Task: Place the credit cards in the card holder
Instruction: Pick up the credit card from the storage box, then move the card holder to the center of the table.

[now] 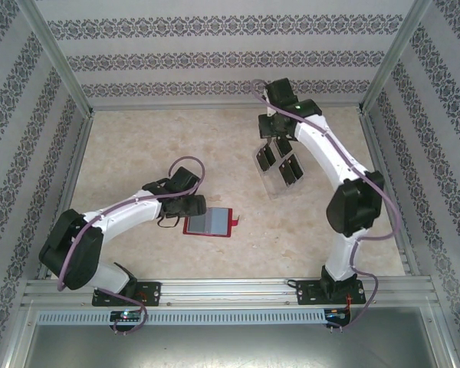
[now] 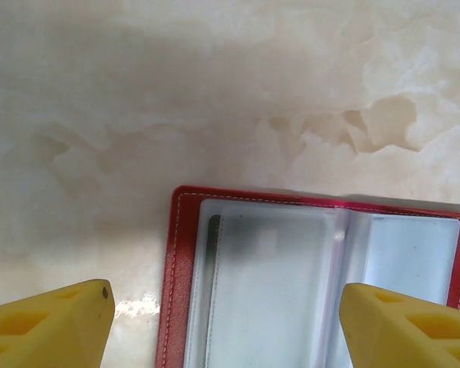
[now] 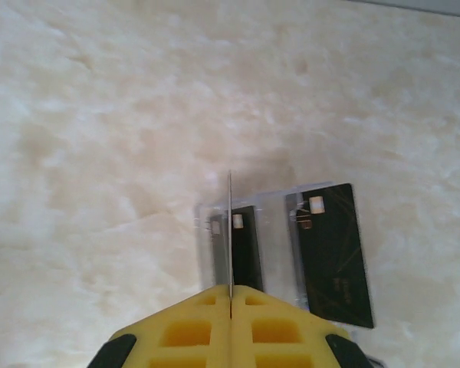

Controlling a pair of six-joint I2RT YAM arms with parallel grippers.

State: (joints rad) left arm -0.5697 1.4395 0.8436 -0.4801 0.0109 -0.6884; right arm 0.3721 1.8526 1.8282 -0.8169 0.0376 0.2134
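The card holder (image 1: 211, 222), a red wallet, lies open and flat on the table with its clear pockets up. My left gripper (image 1: 185, 205) hovers open at its left end. In the left wrist view the yellow fingers (image 2: 54, 322) straddle the card holder's (image 2: 291, 284) left pocket without touching it, and a dark edge (image 2: 212, 245) shows inside that pocket. My right gripper (image 3: 231, 295) is shut on one credit card (image 3: 230, 230), seen edge-on as a thin upright line. Below it, more black credit cards (image 3: 333, 253) stand in a clear rack (image 3: 276, 230). From above, the right gripper (image 1: 274, 136) is over those cards (image 1: 280, 165).
The clear slotted rack (image 1: 276, 172) sits at the back right of the marble-patterned table. Aluminium frame posts and patterned walls close the table in on three sides. Bare tabletop lies between the rack and the wallet.
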